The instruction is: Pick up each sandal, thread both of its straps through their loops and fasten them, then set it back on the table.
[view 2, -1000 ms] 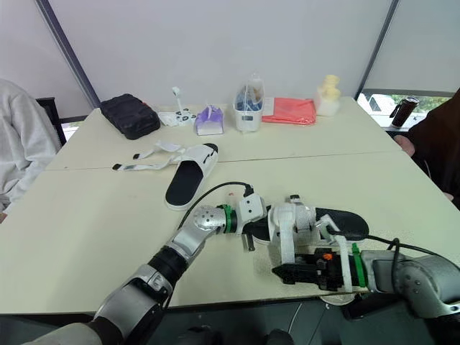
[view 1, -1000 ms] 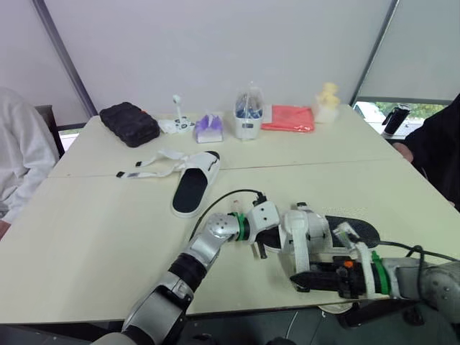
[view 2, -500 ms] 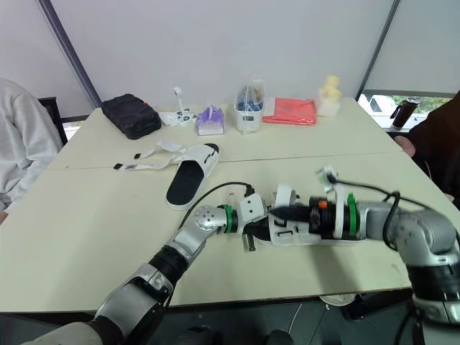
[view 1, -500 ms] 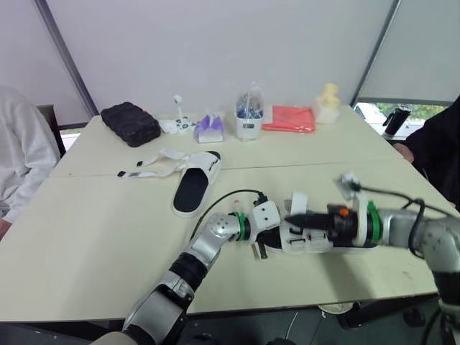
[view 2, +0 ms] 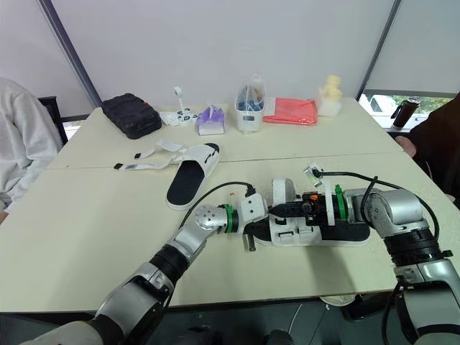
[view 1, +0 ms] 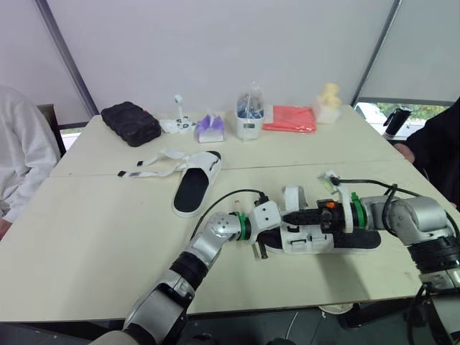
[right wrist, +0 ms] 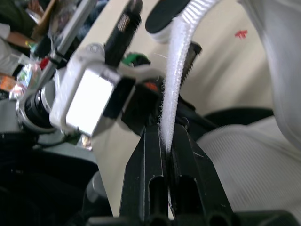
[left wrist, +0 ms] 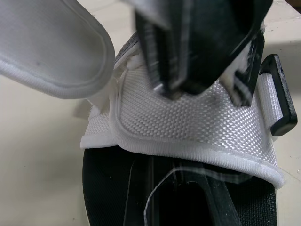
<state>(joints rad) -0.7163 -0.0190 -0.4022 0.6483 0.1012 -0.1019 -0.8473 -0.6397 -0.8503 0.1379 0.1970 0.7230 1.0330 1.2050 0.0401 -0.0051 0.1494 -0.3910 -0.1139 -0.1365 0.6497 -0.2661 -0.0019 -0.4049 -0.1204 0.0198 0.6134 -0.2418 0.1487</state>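
right gripper (right wrist: 167,141) is pinching the strap (right wrist: 175,80) of the near sandal (view 1: 310,241), which is lying on the table (view 1: 93,237). left gripper (view 1: 260,243) is sitting at its end, can't tell the grip. far sandal (view 1: 192,188) is lying further back, straps loose.

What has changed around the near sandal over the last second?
The right hand swung from the near edge of the table inward to the near sandal, where it is shut on the white strap. The left hand stayed at that sandal's left end; the far sandal did not move.
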